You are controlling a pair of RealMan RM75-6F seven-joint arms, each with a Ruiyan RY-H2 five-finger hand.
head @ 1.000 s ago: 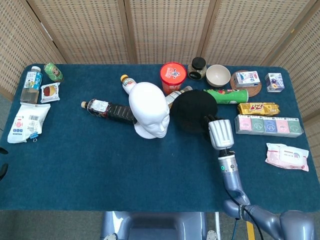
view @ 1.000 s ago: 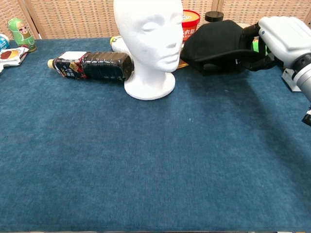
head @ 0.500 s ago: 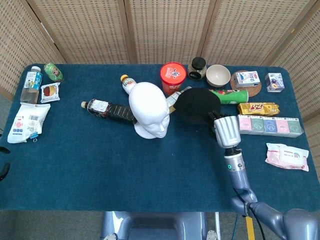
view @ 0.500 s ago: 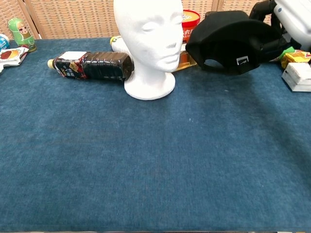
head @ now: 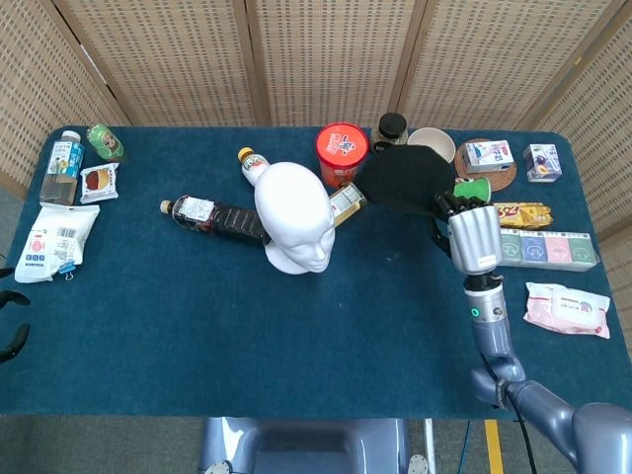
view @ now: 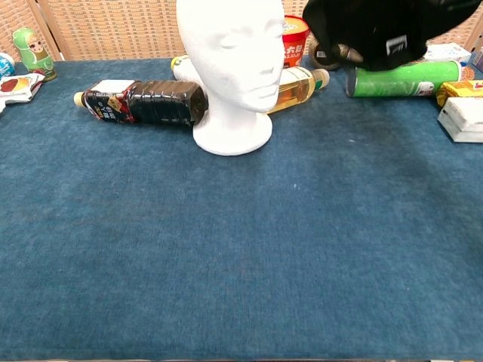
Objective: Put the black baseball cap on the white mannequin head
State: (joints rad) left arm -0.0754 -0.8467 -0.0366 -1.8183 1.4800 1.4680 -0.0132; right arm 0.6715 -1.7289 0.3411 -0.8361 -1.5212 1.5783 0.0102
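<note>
Item 1, right hand [head: 472, 235]: mine to steer, fingers pinching the rear edge of the black baseball cap [head: 405, 180]. In the chest view the cap [view: 373, 30] hangs at the top edge of frame, clear of the table [head: 197, 296], rear strap and a small white tab facing the camera. The hand itself is cut off in that view.

Item 2, left hand: I see only a dark sliver at the left border of the head view; I cannot tell how its fingers lie.

Item 3, white mannequin head [head: 294, 215]: upright, bare, face toward me, well apart from the cap. Smooth matte foam look, rounded crown, narrow neck on a small round base.

Risks, as I judge them:
- The cap is soft black fabric held by 1 edge; it sags, so its opening may not face the crown when I bring it over.
- The mannequin head looks light on a small base; a sideways nudge from cap or hand could tip it onto the dark bottle [head: 212, 215] lying just behind it.
- The path left crosses the red tub [head: 342, 150] and a yellow-liquid bottle [view: 294, 83] lying beside the head; a low pass could roll or topple them.
- The green tube [view: 404, 78] lies below the cap, round and free to roll.
- Grip is shallow; a snag on the crown could pull the cap free.
</note>
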